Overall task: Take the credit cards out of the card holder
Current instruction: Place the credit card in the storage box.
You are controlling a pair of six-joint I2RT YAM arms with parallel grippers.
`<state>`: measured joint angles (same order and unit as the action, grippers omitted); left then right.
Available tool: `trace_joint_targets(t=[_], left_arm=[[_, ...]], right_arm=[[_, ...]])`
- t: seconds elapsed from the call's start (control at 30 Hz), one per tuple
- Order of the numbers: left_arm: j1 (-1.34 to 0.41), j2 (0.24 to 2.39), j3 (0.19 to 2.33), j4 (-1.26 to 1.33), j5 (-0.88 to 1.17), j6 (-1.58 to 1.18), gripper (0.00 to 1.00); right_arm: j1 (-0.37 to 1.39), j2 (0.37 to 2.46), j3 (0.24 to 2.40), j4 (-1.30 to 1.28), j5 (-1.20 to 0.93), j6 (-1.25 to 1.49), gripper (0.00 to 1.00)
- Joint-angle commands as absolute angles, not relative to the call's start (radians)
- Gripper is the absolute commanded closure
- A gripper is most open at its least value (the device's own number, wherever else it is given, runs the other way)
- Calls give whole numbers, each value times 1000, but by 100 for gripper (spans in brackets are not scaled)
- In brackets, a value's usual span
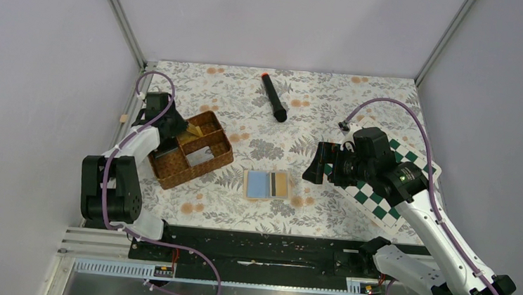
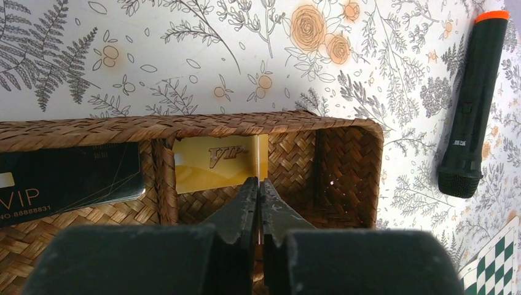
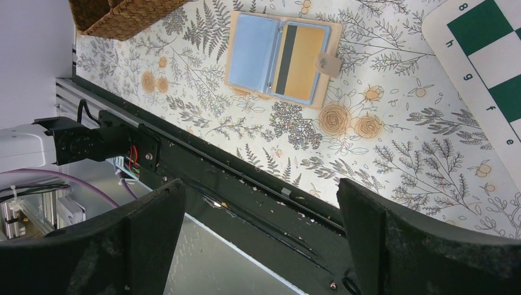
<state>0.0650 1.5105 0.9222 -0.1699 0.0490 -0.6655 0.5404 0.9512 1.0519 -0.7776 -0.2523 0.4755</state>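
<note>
The tan card holder [image 1: 268,185] lies open on the table; it also shows in the right wrist view [image 3: 282,54]. It has an empty light blue pocket [image 3: 253,43] and a yellow-gold card with a dark stripe [image 3: 302,56]. My right gripper [image 3: 259,184] is open and empty, hovering to the right of the holder [image 1: 315,167]. My left gripper [image 2: 259,184] is down in the woven basket [image 2: 184,125], shut on the thin edge of a yellow VIP card [image 2: 212,163].
A black VIP card [image 2: 61,181] lies in the basket's neighbouring compartment. A black stick with an orange tip [image 1: 274,97] lies at the back middle. The green-white chequered board [image 1: 382,192] lies under my right arm. The black rail runs along the near edge.
</note>
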Motion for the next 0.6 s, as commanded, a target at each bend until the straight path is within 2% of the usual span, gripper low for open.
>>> trace_joint_targets(t=[0.0, 0.57], left_arm=[[71, 1517, 922, -98, 55, -657, 96], [71, 1528, 936, -136, 14, -629, 88]], right_arm=[[534, 951, 1082, -775, -248, 488, 1], [533, 953, 1081, -774, -246, 489, 0]])
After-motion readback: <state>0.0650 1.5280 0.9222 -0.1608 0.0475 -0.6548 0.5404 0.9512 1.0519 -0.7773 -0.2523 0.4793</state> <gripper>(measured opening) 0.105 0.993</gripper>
